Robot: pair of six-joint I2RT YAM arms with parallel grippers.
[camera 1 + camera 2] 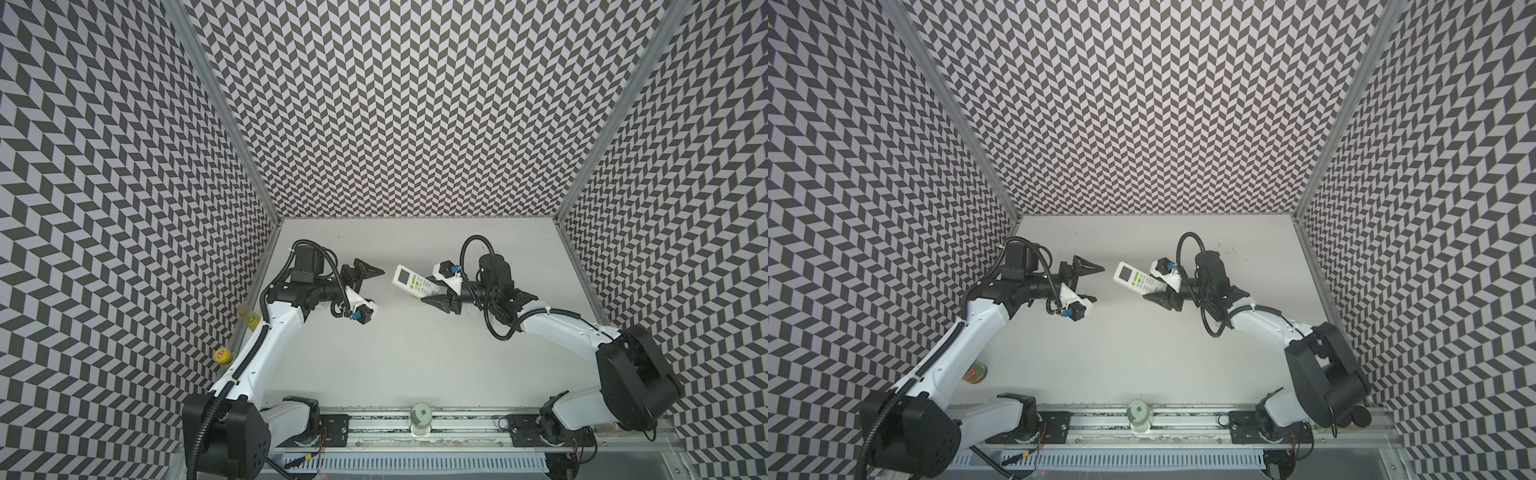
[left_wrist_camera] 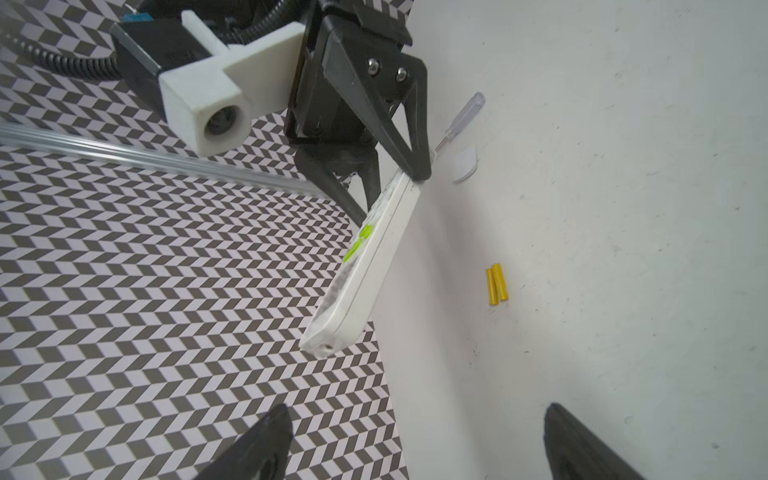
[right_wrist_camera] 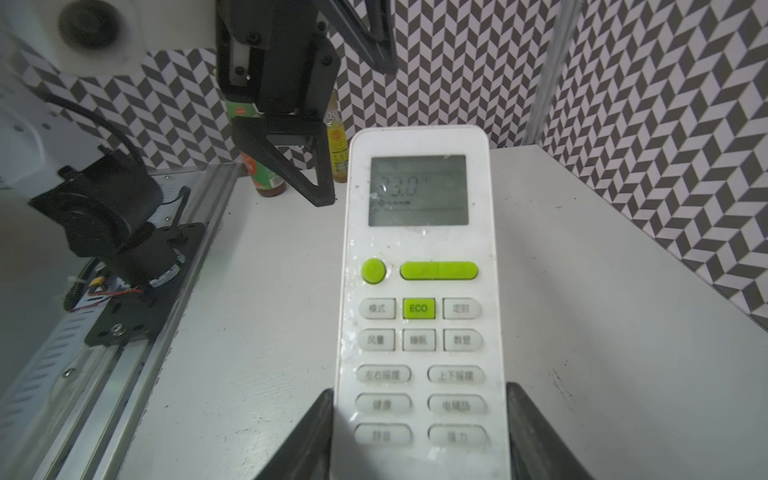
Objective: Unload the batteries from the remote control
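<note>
White remote (image 1: 413,282): lifted clear of the tabletop (image 1: 415,353), keypad and screen facing up, screen end aimed at the left arm.
Right arm: comes in from its base at the near right, elbow bent, forearm running toward the middle. The right end effector (image 1: 434,292) pinches the remote's button end by its two long sides, as the right wrist view shows.
Left arm: elbow bent beside the left wall, wrist turned to face the remote. The left end effector (image 1: 1099,284) is spread wide with nothing between its fingers, near the screen end but apart from it.
Yellow batteries (image 2: 496,284): two, lying side by side and touching on the tabletop, beside the raised remote.
Hidden: the remote's underside is turned away, so I cannot tell how its compartment stands. A clear-handled screwdriver (image 2: 465,118) is partly covered by a right finger, with a small white piece (image 2: 464,164) just beside it.
Surface: white and scuffed.
Room: black-and-white chevron walls (image 1: 415,104) on three sides.
</note>
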